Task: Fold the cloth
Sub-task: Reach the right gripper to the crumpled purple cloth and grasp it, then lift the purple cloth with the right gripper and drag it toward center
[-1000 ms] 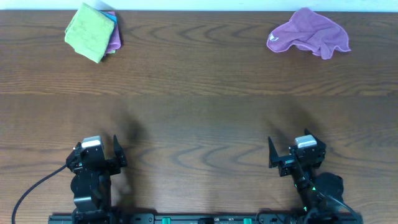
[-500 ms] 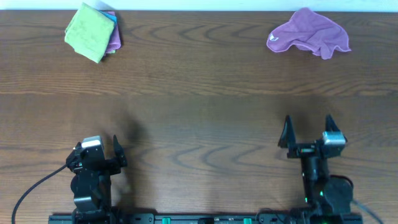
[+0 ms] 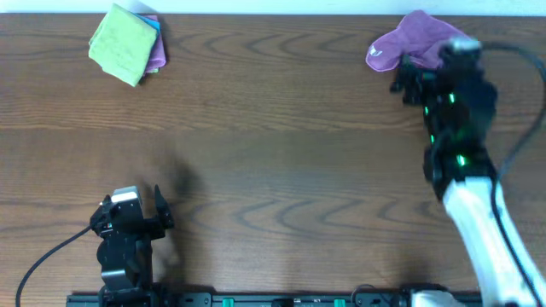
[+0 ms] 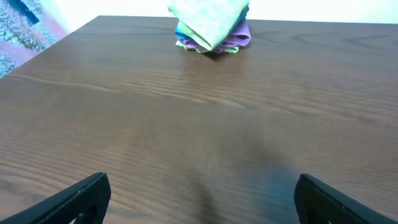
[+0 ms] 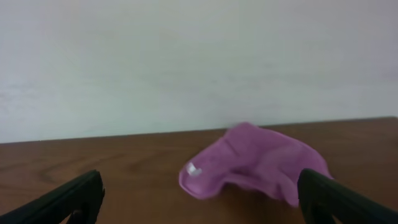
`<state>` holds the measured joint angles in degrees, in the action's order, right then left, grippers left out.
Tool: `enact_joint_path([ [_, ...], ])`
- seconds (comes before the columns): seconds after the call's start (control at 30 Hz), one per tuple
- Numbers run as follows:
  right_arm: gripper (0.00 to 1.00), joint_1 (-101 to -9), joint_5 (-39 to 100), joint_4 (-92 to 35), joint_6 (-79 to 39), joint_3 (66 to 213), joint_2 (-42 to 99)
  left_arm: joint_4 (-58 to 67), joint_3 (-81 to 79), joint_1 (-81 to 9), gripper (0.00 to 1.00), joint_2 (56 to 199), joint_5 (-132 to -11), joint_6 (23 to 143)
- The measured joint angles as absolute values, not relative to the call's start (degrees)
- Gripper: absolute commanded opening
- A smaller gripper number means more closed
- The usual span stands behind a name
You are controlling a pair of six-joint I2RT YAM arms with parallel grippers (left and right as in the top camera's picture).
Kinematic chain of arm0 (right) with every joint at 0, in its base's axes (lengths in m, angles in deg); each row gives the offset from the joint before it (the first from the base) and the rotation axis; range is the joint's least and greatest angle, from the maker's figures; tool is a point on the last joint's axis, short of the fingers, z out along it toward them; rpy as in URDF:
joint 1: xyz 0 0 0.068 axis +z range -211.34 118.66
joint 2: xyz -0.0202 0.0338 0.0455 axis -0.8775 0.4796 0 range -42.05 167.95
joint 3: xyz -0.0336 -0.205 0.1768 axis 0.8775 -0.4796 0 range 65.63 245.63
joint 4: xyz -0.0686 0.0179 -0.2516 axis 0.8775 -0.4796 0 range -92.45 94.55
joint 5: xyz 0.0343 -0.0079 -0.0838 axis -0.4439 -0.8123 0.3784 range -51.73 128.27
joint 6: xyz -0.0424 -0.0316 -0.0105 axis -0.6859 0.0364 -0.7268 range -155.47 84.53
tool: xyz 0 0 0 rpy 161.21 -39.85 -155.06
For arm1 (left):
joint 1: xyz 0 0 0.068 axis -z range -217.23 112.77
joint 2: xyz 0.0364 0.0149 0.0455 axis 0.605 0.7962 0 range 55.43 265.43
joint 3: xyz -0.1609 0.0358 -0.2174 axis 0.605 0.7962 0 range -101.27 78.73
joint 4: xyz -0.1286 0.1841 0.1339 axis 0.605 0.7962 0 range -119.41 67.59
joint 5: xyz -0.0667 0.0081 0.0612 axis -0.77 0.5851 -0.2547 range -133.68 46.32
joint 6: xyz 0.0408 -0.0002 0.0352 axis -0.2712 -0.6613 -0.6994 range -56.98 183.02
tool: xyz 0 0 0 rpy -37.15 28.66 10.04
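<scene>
Right jaws hang wide open and empty close to the crumpled purple cloth (image 5: 255, 163) at the desk's (image 3: 273, 128) far right corner. Left jaws sit open by the near edge.

1 dark brown wooden table (image 3: 273, 128) fills almost the whole overhead view, its grain running left to right in long wavy bands. The top has a dull sheen under soft, even light and carries a few faint, blurred shadows. In the right wrist view a plain, pale grey-white wall (image 5: 199, 56) rises directly behind the table's far edge; from overhead it shows as a thin white strip. In the left wrist view, a patch of mottled grey and pink floor (image 4: 18, 37) lies beyond the table's left corner.
</scene>
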<state>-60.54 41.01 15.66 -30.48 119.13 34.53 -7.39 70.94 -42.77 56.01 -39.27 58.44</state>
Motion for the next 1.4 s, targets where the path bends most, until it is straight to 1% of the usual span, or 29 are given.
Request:
enact_joint_path([
  [0.13,0.99,-60.68,40.11,25.0,-30.44,120.59,41.22,-7.39,70.94,-42.77,0.95,56.01,-39.14,58.44],
  [0.2,0.99,-61.29,39.61,26.83,-30.09,121.73,44.04,-7.39,70.94,-42.77,0.95,56.01,-39.16,58.44],
  [0.37,0.99,-66.8,35.44,19.45,-25.69,130.78,54.79,-7.39,70.94,-42.77,0.95,56.01,-39.16,58.44],
  [0.6,0.99,-73.99,28.95,12.84,-21.71,144.05,67.66,-7.39,70.94,-42.77,0.95,56.01,-39.16,58.44],
  [0.7,0.99,-75.21,27.04,11.18,-20.77,149.12,72.89,-7.39,70.94,-42.77,0.95,56.01,-39.16,58.44],
  [0.97,0.99,-75.58,24.36,10.81,-16.38,154.32,83.57,-7.39,70.94,-42.77,0.95,56.01,-39.16,58.44],
  [1.1,0.88,-75.69,24.07,11.23,-15.51,154.45,86.46,-7.39,70.94,-42.77,0.95,56.01,-39.16,58.44],
  [1.13,0.88,-75.8,24.05,11.29,-15.33,154.47,86.85,-7.39,70.94,-42.77,0.95,56.01,-39.16,58.42],
  [1.2,0.74,-76.15,23.98,11.42,-15.18,154.54,87.51,-7.41,70.94,-42.77,0.95,56.01,-39.16,58.44],
  [1.23,0.64,-76.41,23.9,11.49,-15.03,154.62,87.9,-7.41,70.94,-42.77,0.95,56.01,-39.16,58.44],
  [1.27,0.46,-76.67,23.88,11.53,-15.07,154.69,88.3,-7.41,70.94,-42.77,0.95,56.01,-39.16,58.44],
  [1.3,0.15,-76.94,23.9,11.58,-15.18,154.73,88.65,-7.39,70.94,-42.77,0.95,56.01,-39.16,58.44],
  [1.33,0.01,-77.31,24.12,11.42,-14.83,154.73,89.17,-7.39,70.94,-42.77,0.95,56.01,-39.16,58.42],
  [1.4,0.01,-77.59,24.07,11.4,-14.83,154.73,89.52,-7.41,70.94,-42.77,0.95,56.01,-39.16,58.44],
])
